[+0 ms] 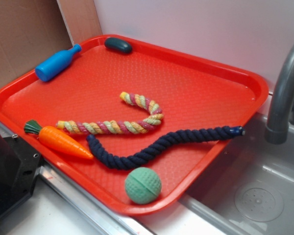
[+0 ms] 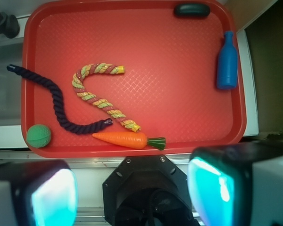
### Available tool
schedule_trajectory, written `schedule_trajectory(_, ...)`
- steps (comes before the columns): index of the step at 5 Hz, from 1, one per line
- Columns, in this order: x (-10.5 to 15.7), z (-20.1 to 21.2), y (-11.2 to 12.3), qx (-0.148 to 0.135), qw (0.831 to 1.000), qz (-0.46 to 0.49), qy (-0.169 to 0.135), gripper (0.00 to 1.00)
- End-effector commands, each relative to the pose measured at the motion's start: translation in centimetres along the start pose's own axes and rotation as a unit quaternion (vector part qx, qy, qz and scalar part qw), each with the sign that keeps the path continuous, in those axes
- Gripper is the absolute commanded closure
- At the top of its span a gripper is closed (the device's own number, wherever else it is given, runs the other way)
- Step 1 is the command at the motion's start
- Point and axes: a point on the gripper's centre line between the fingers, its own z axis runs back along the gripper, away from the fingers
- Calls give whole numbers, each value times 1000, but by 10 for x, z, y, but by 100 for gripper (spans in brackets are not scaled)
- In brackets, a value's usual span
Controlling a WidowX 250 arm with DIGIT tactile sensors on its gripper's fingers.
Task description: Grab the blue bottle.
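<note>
The blue bottle (image 1: 56, 63) (image 2: 227, 63) lies on its side at the red tray's (image 1: 201, 73) (image 2: 179, 70) far left corner in the exterior view. In the wrist view it is at the upper right, neck pointing away from me. My gripper (image 2: 132, 193) hangs high above the robot base, outside the tray's near edge and far from the bottle. Its two fingers (image 2: 54, 197) with teal pads stand wide apart with nothing between them. The gripper does not show in the exterior view.
On the tray lie an orange carrot (image 1: 63, 141) (image 2: 125, 139), a dark navy rope (image 1: 157, 146) (image 2: 56, 101), a striped rope (image 1: 117, 125) (image 2: 96, 94), a green ball (image 1: 143, 185) (image 2: 38, 136) and a dark green lump (image 1: 118, 45) (image 2: 192, 10). A grey faucet (image 1: 284, 93) and sink (image 1: 255, 196) are at the right.
</note>
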Motion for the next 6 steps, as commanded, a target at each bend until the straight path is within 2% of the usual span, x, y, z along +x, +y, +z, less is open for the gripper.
schedule_trajectory(1, 0, 0, 0, 0, 1000, 0, 0, 0)
schedule_trajectory(2, 27, -28, 25, -7, 999, 46, 2, 0)
schedule_trajectory(3, 65, -42, 58, -19, 995, 93, -19, 0)
schedule_trajectory(4, 88, -78, 88, -18, 998, 45, -28, 0)
schedule_trajectory(5, 104, -100, 117, -2, 999, -23, -47, 0)
schedule_trajectory(6, 104, -100, 117, -2, 999, -23, -47, 0)
